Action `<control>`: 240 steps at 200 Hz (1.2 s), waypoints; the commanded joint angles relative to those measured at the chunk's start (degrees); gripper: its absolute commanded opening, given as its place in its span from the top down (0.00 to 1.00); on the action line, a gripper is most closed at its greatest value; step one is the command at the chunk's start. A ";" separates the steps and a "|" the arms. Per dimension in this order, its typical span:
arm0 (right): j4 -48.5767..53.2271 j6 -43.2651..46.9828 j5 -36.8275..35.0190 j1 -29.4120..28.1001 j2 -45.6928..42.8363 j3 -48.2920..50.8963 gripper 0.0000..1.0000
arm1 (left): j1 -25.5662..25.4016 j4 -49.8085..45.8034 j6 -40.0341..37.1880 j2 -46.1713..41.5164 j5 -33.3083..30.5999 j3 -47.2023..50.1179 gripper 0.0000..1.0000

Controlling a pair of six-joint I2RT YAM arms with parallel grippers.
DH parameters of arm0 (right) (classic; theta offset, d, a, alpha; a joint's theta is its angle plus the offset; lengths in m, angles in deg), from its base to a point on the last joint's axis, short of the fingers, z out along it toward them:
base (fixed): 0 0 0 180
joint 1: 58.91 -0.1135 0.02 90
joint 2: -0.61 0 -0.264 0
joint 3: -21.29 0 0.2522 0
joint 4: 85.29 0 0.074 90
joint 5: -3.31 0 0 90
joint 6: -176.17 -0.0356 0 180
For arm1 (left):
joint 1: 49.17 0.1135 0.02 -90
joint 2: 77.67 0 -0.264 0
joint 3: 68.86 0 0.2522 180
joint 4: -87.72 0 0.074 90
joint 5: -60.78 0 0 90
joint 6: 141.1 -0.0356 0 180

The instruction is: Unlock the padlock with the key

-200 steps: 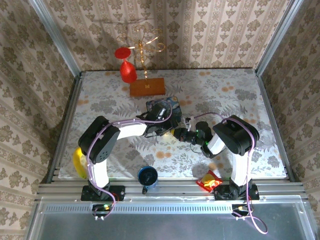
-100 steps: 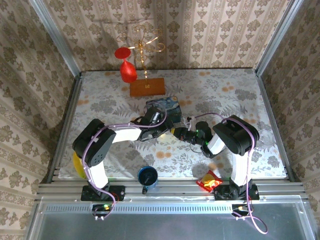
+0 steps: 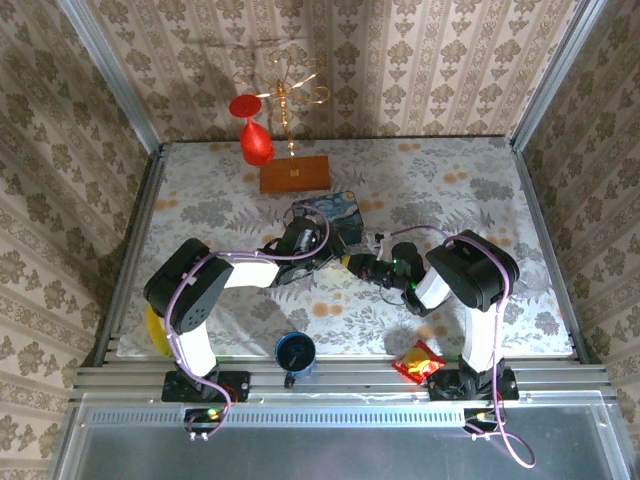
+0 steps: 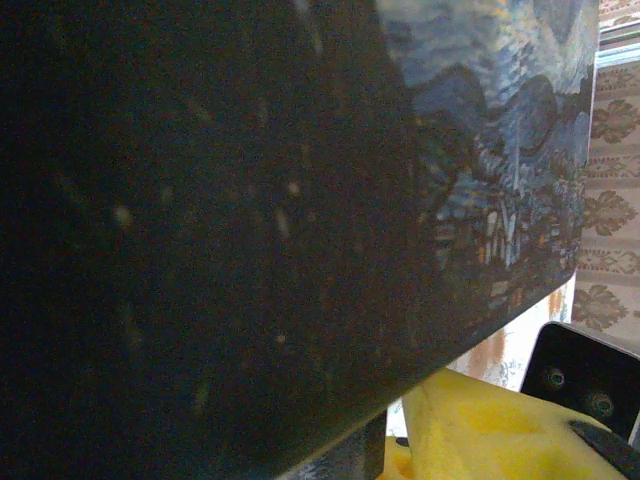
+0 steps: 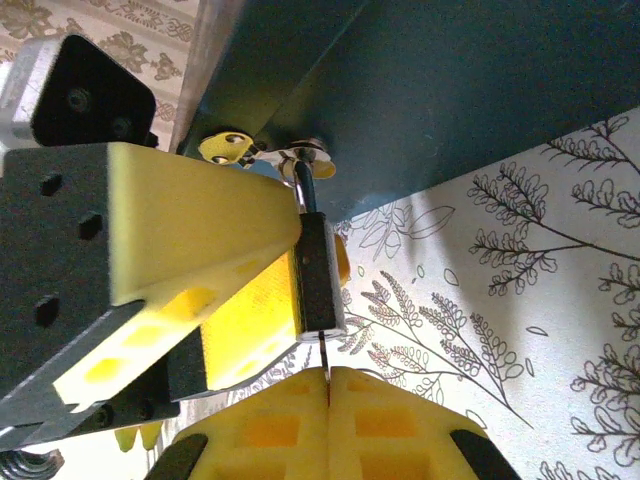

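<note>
Right wrist: the left claw (image 5: 285, 270) is narrowing around the padlock (image 5: 318, 285), grip unclear, bracing it for the right claw (image 5: 328, 385) clenching the key (image 5: 326, 358).

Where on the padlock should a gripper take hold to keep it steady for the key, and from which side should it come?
Probably the padlock body, on its two flat faces, coming in sideways. Its shackle hangs from the blue tin, and the key in the right gripper meets its opposite end, so both ends are taken.
</note>
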 commanded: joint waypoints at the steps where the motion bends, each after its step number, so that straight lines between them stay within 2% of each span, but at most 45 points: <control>1: -1.97 -1.32 -1.00 -0.42 -1.45 -1.08 1.00 | 0.37 4.52 1.76 1.65 1.25 0.53 0.62; 35: -1.95 -2.13 -0.78 -0.46 -1.58 -1.36 1.00 | 0.39 5.64 2.46 2.29 1.63 0.75 0.71; 102: -1.89 -4.34 -0.78 -0.44 -1.63 -1.54 1.00 | 0.55 5.92 2.32 2.14 2.17 1.03 0.80; 132: -1.87 -4.95 -1.27 -0.41 -1.76 -1.35 1.00 | 0.60 6.14 2.48 1.89 2.39 1.26 0.77; 146: -1.96 -5.24 -1.36 -0.41 -1.72 -1.49 1.00 | 0.69 7.07 2.72 1.96 2.58 1.58 0.64; 157: -1.94 -5.72 -1.43 -0.42 -1.67 -1.75 1.00 | 0.77 8.12 3.13 2.21 2.87 1.85 0.59; 240: -2.04 -11.23 -1.18 -0.44 -1.59 -3.13 1.00 | 0.98 17.22 7.27 4.45 2.65 4.45 0.66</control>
